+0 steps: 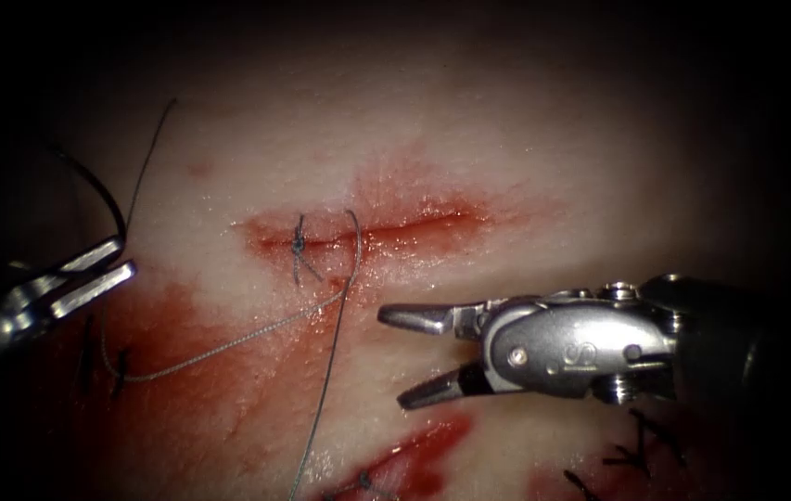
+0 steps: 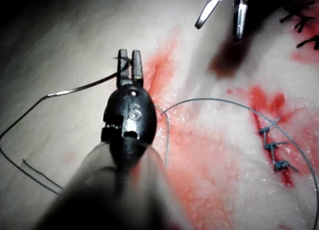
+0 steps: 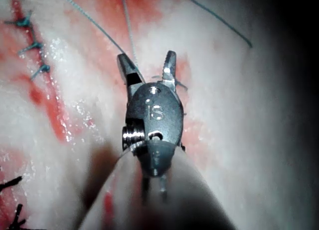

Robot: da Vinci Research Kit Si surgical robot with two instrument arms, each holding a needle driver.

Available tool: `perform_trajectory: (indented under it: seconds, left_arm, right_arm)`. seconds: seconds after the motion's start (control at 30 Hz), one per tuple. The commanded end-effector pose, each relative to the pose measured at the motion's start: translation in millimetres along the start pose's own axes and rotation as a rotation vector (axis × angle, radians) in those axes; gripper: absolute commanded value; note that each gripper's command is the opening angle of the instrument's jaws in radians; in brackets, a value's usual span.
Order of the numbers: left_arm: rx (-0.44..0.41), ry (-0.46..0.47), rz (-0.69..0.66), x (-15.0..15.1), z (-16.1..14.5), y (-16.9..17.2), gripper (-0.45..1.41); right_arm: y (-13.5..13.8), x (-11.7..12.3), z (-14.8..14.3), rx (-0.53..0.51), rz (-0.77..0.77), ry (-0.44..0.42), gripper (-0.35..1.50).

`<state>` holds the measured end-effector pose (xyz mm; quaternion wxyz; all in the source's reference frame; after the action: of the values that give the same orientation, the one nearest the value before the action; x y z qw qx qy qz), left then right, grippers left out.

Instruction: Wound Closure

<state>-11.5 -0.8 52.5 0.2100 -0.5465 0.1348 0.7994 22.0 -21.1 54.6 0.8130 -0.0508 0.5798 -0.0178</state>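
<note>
Right steel tool (image 1: 404, 357) gapes wide, empty, right of the knotted cut (image 1: 367, 232) in pale pork tissue (image 1: 553, 167); left steel tool (image 1: 103, 269) nips the dark curved needle (image 1: 98, 190), clear of tissue, so I'd keep the grey thread (image 1: 228, 345) slack-free.

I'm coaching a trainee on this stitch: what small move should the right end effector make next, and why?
Probably ease it left onto the thread: the right end effector is open and empty beside that slack strand, while the left end effector holds the needle, clear of the tissue, left of the cut.
</note>
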Motion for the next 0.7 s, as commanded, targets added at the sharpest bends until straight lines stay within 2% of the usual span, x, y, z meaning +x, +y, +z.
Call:
perform_trajectory:
  seconds: [0.03, 0.07, 0.1, 0.3, 0.57, 0.63, 0.67, 0.7]
  left_arm:
    - [0.001, 0.002, 0.002, -0.2, 0.8, -0.3, -0.45]
    - [0.001, 0.002, 0.002, -0.2, 0.8, -0.3, -0.45]
    - [0.001, 0.003, 0.008, -0.2, 0.8, -0.3, -0.45]
    - [0.000, 0.003, 0.008, -0.4, 0.9, -0.5, -0.45]
    - [0.001, 0.002, 0.009, -0.4, 0.9, -0.4, -0.45]
    - [0.001, 0.002, 0.009, -0.4, 0.8, -0.4, -0.45]
    - [0.001, 0.002, 0.009, -0.4, 0.8, -0.4, -0.45]
    - [0.001, 0.002, 0.009, -0.4, 0.8, -0.4, -0.45]
  right_arm:
    - [0.0, -2.5, 2.0, -0.003, -0.014, -0.008, 1.41]
    - [0.0, -2.5, 2.0, -0.003, -0.014, -0.008, 1.41]
    - [-0.4, -4.5, 3.3, -0.002, -0.037, -0.024, 1.40]
    - [-1.4, -8.8, 7.0, -0.001, -0.045, -0.034, 1.36]
    - [-2.0, -9.7, 10.6, 0.012, -0.051, -0.039, 1.28]
    - [-2.3, -10.0, 10.9, 0.014, -0.056, -0.044, 0.81]
    - [-2.3, -10.0, 10.9, 0.014, -0.056, -0.044, 0.81]
    - [-2.6, -10.3, 10.8, 0.039, -0.061, -0.043, -0.12]
